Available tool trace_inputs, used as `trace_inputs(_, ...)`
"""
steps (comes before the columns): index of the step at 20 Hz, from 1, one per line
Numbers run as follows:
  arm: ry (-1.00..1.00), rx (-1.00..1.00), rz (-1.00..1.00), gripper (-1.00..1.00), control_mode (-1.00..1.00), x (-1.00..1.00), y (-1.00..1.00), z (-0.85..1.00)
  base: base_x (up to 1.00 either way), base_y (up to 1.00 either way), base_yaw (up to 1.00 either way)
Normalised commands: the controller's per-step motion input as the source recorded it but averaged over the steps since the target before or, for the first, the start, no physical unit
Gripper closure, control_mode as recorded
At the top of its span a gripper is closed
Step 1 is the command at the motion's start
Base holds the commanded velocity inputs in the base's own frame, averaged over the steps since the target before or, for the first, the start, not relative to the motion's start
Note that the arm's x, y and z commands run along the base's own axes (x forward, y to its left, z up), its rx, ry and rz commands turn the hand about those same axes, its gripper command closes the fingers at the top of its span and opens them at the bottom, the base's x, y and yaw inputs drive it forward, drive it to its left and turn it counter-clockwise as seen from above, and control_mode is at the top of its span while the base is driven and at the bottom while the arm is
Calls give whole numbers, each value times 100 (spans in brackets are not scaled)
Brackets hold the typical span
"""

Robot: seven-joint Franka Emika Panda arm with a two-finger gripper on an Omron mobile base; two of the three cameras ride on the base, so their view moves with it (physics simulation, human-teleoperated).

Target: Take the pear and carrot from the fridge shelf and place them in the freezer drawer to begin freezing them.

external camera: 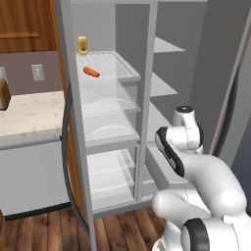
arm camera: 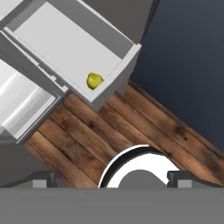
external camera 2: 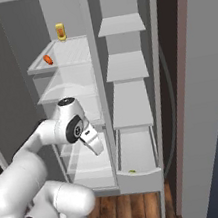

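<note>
Gripper (external camera 2: 98,148) hangs low in front of the open fridge, its 2 fingers spread wide with nothing between them, beside the lower clear bins and pointing down toward the floor. Freezer drawer (external camera 2: 139,175) stands pulled out at the bottom of the right-hand column, just to the gripper's right. Fridge shelf (external camera: 128,74), the ribbed one with the raised rim, sits in the left column well above the gripper. Pear (arm camera: 94,81) already lies inside the drawer, close against its front wall. Carrot (external camera: 91,72) rests on the ribbed shelf near its left side, its long axis running diagonally between front-to-back and side-to-side. By my reading, the next reach is a long climb up and back-left, and the fingers should close across that axis.
</note>
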Motion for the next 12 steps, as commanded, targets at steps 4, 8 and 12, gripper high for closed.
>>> trace_inputs(4,9,0,0,-100,-100,0,15,-29,0,0,0)
trace_inputs(8,10,1,1,-100,-100,0,29,-26,0,0,0)
trace_inputs(12,3,1,1,-100,100,2,11,-6,17,38,4)
